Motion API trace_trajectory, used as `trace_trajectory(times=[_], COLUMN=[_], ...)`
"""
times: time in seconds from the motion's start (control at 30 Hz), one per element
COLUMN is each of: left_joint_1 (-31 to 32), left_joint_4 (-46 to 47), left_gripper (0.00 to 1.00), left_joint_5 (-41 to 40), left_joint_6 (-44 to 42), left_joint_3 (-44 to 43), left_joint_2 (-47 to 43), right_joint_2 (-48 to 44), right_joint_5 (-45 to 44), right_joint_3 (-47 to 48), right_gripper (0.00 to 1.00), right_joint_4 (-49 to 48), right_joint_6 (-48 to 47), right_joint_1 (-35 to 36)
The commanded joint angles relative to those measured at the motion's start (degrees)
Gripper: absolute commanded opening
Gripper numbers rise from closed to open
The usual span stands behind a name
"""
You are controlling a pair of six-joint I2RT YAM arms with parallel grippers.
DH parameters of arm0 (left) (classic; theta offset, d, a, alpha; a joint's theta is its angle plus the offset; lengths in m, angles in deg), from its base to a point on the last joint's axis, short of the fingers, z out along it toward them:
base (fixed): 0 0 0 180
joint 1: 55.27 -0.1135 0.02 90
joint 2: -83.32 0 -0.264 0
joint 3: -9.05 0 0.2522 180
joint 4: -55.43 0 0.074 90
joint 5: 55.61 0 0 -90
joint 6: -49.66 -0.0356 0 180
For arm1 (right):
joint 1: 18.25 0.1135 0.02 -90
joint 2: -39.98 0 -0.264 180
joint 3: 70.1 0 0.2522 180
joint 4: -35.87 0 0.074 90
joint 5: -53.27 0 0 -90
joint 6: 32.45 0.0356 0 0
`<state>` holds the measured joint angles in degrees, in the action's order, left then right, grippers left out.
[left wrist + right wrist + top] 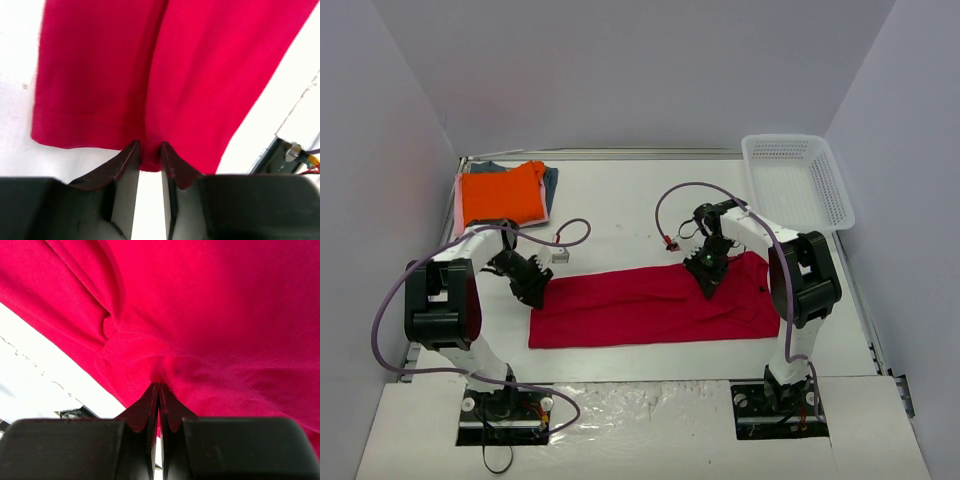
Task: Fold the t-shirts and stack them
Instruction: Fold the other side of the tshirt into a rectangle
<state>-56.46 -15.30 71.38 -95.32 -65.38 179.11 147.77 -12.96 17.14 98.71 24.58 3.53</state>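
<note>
A large crimson-red t-shirt (pixel 650 305) lies spread in a long band across the middle of the table. My left gripper (pixel 533 290) is at its left end. In the left wrist view a fold of the shirt's hem (pixel 150 75) fills the narrow gap between the left gripper's (pixel 150 150) tips. My right gripper (pixel 708 285) stands on the shirt's upper right part. Seen from the right wrist, the right gripper (pixel 159 387) is shut tight, pinching a ridge of the red cloth (pixel 225 315). A folded orange t-shirt (pixel 500 195) rests on a grey-blue one (pixel 551 185) at the back left.
A white mesh basket (pixel 798 180) stands at the back right corner. A small red-tipped connector (pixel 669 241) and a small white block (pixel 560 256) are parts of the arms, held above the white table (pixel 620 200). Purple cables loop from both arms.
</note>
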Motion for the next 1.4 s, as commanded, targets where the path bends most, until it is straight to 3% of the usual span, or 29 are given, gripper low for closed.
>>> trace_trajectory(times=[0.0, 0.07, 0.23, 0.63, 0.8, 1.0, 1.17, 1.37], left_joint_1=[-0.22, -0.22, -0.30, 0.58, 5.40, 11.03, 11.65, 11.56], left_joint_4=[-5.16, -5.87, -7.01, -10.97, -8.87, -2.81, 1.59, 2.30], left_gripper=[0.18, 0.09, 0.03, 0.06, 0.06, 0.10, 0.27, 0.29], left_joint_5=[1.24, 1.24, 1.50, 0.90, -3.67, -12.81, -18.70, -20.03], left_joint_6=[-3.73, -4.17, -5.13, -8.21, -7.25, -4.17, -3.20, -2.68], left_joint_3=[-2.00, -1.39, -0.42, 2.74, 6.60, 11.53, 14.43, 14.09], left_joint_2=[-1.13, -1.83, -3.94, -11.49, -14.92, -17.03, -17.21, -18.00], right_joint_2=[0.40, 0.41, 0.67, 0.41, 0.67, 1.37, 1.11, -0.65], right_joint_5=[-1.01, -1.09, -1.53, -1.53, -1.71, -1.71, -1.88, -2.85], right_joint_3=[-0.52, -0.70, -0.96, -1.05, -1.05, -0.79, -1.05, -1.49], right_gripper=[0.00, 0.00, 0.00, 0.00, 0.00, 0.00, 0.01, 0.01], right_joint_4=[2.25, 2.16, 1.81, 1.98, 1.98, 1.98, 1.98, 2.16], right_joint_6=[0.45, 0.45, 0.63, 0.89, 1.07, 1.15, 1.24, 1.42], right_joint_1=[0.02, 0.02, -0.07, 0.02, 0.02, 0.02, 0.02, -0.33])
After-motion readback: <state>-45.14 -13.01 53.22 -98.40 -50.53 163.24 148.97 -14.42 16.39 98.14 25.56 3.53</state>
